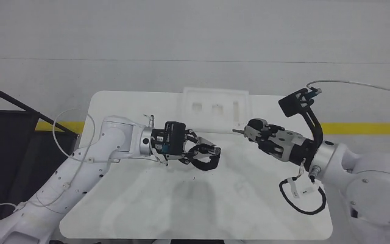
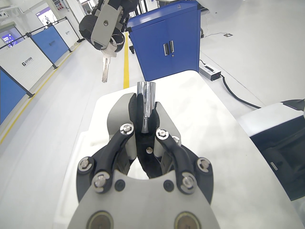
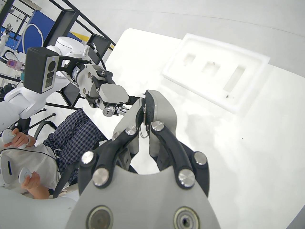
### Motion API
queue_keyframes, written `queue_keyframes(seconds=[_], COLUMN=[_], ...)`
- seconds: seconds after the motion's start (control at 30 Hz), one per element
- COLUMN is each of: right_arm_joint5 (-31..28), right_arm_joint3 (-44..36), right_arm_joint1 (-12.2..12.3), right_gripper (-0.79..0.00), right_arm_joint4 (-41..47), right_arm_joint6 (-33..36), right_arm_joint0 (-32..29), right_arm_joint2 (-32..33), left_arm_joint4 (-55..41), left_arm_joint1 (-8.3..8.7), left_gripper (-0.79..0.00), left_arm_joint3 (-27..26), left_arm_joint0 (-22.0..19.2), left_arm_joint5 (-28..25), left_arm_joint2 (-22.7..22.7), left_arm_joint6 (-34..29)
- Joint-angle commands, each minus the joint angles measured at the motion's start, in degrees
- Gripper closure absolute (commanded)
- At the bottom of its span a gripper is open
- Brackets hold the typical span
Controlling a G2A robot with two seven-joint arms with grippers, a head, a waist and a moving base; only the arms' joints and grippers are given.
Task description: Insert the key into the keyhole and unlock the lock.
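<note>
- White rounded desk (image 1: pixel 122 213), with a white foam tray (image 1: pixel 214 91) of recessed pockets at its far edge.
- Left gripper (image 2: pixel 143 106), clamped tight around the shiny chrome cylinder lock (image 2: pixel 145 94) and holding it above the desk.
- Right gripper (image 3: pixel 143 110), closed on the head of the silver metal key (image 2: pixel 105 69), also in the air.
- The key's blade points toward the lock's keyhole end. The tip is apart from it and sits somewhat toward the tray side, so their long axes probably need lining up before insertion.
</note>
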Motion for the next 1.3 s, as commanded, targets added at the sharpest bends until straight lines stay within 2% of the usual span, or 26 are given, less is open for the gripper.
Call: queue_keyframes(seconds=[0.0,0.4,0.63,0.87,1.27], right_arm_joint5=[0.30,6.90,10.36,11.31,11.31], right_arm_joint3=[0.00,0.00,0.00,0.00,0.00], right_arm_joint1=[0.04,0.30,0.15,0.05,0.05], right_gripper=[0.000,0.000,0.000,0.000,0.000], right_arm_joint4=[0.05,6.53,11.37,14.51,14.51], right_arm_joint6=[0.13,4.45,1.56,-2.03,-2.03], right_arm_joint0=[0.04,1.48,0.47,-1.35,-1.35], right_arm_joint2=[-0.28,0.68,0.38,0.11,0.11], left_arm_joint4=[-0.02,1.23,1.86,2.18,2.73], left_arm_joint1=[-0.11,-1.14,-1.87,-2.41,-2.65], left_gripper=[0.000,0.000,0.000,0.000,0.000], left_arm_joint3=[-0.09,1.20,1.58,2.04,2.40], left_arm_joint0=[0.17,0.24,0.15,0.40,0.83], left_arm_joint5=[-0.03,0.82,1.20,1.51,1.68], left_arm_joint2=[-0.23,-0.54,-0.31,-0.57,-0.99], left_arm_joint6=[-0.37,-1.12,-0.94,-0.76,-0.38])
